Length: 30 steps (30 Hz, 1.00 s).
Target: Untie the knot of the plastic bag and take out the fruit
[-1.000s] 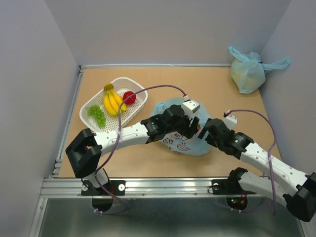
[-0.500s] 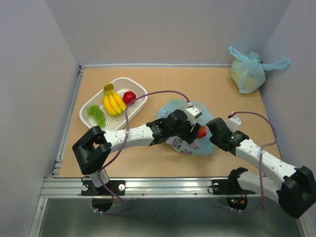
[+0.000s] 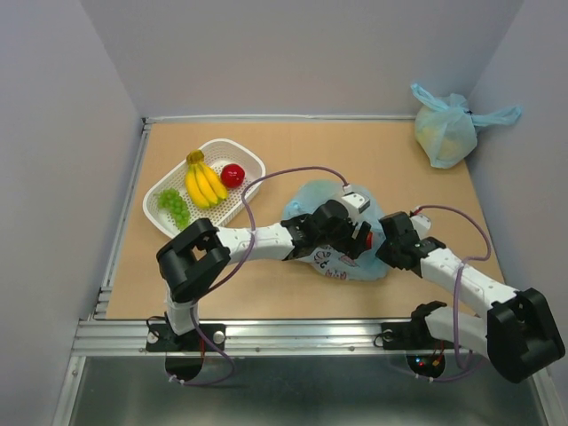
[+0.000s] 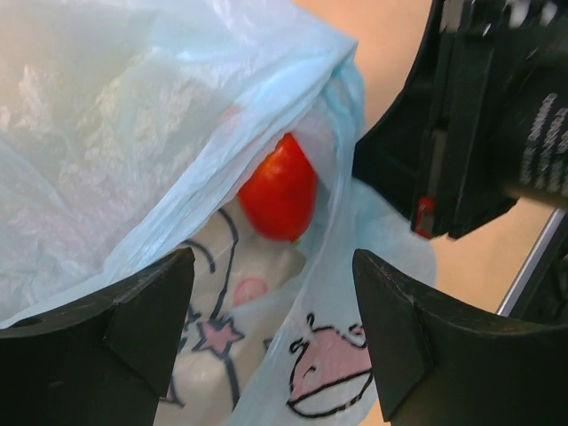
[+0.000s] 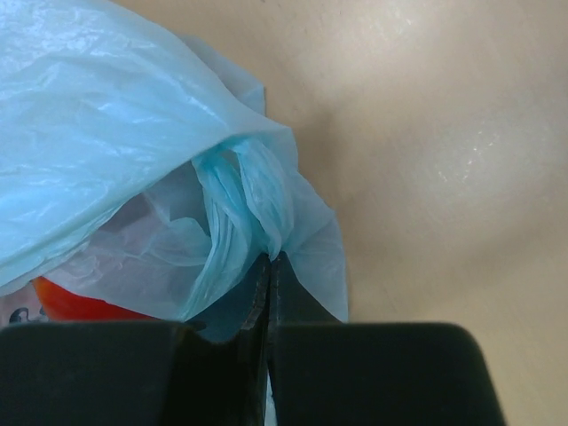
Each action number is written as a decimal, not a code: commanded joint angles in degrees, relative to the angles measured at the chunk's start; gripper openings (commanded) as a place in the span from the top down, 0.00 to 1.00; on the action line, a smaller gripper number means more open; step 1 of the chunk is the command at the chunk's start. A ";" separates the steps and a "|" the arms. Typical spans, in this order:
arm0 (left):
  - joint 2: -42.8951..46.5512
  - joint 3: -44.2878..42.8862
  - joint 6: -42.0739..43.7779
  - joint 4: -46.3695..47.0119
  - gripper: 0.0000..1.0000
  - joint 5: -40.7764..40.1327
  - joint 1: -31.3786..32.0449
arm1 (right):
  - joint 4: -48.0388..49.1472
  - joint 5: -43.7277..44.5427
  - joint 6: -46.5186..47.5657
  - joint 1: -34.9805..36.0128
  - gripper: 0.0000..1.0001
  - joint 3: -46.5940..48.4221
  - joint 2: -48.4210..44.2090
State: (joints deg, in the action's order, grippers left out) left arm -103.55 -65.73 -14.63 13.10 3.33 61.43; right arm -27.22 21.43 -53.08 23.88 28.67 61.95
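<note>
Lying right of the middle of the tabletop, toward its near edge, the printed plastic bag is seen slumped and open at the mouth; no tie can be made out across it. A fold of the mouth's rim is pinched by the right claw, whose fingers are pressed flat together on the film. The left claw hangs spread above the opening with nothing between its fingers. An orange-red fruit is exposed under the lifted rim.

The film is judged very thin, soft and slippery: it will stretch, slide and sag rather than hold a shape, so it is best held where it is bunched, as at the gathered rim. The fruit is judged light, smooth and rigid; it should be taken across its widest part, clear of the film, or plastic may be caught with it.

Toward the far left corner a white basket holds bananas, a red apple and grapes. A plain bag sits at the far right corner.
</note>
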 commanded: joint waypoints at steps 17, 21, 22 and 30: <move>-9.91 -8.26 -7.69 7.55 0.14 -2.81 -0.52 | 6.74 -13.87 0.43 -3.93 0.99 -8.01 -1.75; -11.93 -9.85 -6.46 6.67 0.15 -5.09 -0.61 | 6.83 -14.66 1.05 -3.93 0.99 -7.92 -2.19; -12.38 -10.20 -6.29 6.41 0.18 -5.09 -0.61 | 6.92 -14.66 1.40 -3.93 0.99 -7.75 -2.19; -11.25 -8.02 -4.27 4.21 0.28 -1.94 -1.92 | 6.74 -13.52 2.98 -3.93 0.99 -6.43 -2.10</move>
State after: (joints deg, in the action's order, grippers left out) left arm -117.78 -74.50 -21.15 17.52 -0.36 60.31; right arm -18.76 8.29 -52.10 20.16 22.61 59.68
